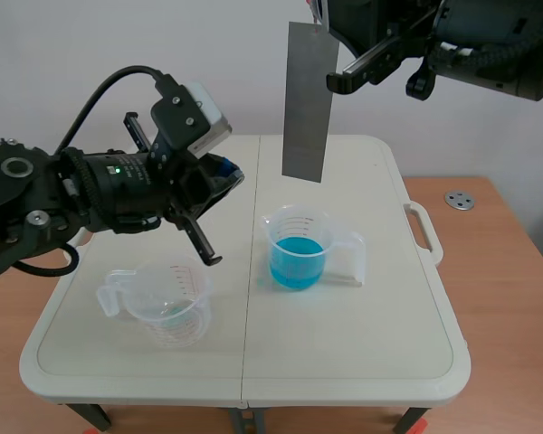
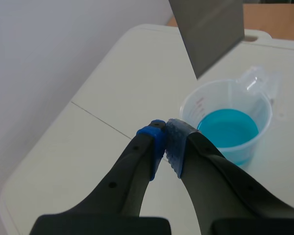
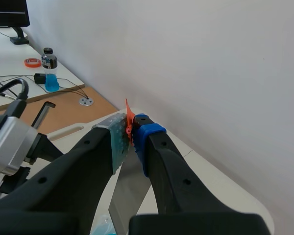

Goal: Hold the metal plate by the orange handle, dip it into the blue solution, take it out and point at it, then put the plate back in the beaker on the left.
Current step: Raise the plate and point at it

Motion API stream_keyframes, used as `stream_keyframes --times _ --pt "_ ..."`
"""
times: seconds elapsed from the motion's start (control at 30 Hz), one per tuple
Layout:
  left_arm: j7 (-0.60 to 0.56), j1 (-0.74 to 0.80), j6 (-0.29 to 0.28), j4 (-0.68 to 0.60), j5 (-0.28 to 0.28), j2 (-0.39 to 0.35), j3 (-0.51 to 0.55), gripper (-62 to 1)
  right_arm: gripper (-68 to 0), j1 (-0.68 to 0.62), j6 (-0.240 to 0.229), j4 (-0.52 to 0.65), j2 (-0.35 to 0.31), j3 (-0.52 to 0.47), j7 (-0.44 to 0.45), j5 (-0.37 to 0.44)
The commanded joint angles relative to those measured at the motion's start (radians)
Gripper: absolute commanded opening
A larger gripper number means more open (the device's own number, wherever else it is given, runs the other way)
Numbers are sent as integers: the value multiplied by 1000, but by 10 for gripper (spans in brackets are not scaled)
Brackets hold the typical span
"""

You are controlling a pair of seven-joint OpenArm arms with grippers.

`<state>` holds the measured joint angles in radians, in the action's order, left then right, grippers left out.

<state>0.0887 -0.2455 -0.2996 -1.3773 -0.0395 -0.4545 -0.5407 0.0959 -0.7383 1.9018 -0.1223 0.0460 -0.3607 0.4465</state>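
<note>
Pinching the orange handle (image 3: 129, 113) between its pads, the right gripper (image 3: 131, 133) hangs the one metal plate (image 1: 308, 101), flat, grey and rectangular, high above the beaker of blue solution (image 1: 298, 250). The left gripper (image 2: 165, 137) is closed on nothing, pads meeting, tips aimed toward that beaker. Two clear plastic handled beakers stand on the white table (image 1: 362, 362); the left beaker (image 1: 161, 306) is see-through.

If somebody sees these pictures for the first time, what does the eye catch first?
A grey metal plate hangs upright high above the table, held by its orange handle in the right gripper. Below it stands a beaker of bright blue solution; the left gripper, shut, hovers nearby.
</note>
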Motion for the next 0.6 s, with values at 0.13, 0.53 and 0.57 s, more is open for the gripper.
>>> stream_keyframes --times 0.13,0.53,0.57 --pt "-20 121 2 -136 -95 -112 82 -597 -662 15 -7 16 -2 -2 14 18" --pt "-56 503 2 -342 -167 -298 347 -597 -662 21 -7 16 -2 0 14 21" --pt "-61 542 2 -355 -167 -306 377 -597 -662 23 -7 16 -2 1 15 28"
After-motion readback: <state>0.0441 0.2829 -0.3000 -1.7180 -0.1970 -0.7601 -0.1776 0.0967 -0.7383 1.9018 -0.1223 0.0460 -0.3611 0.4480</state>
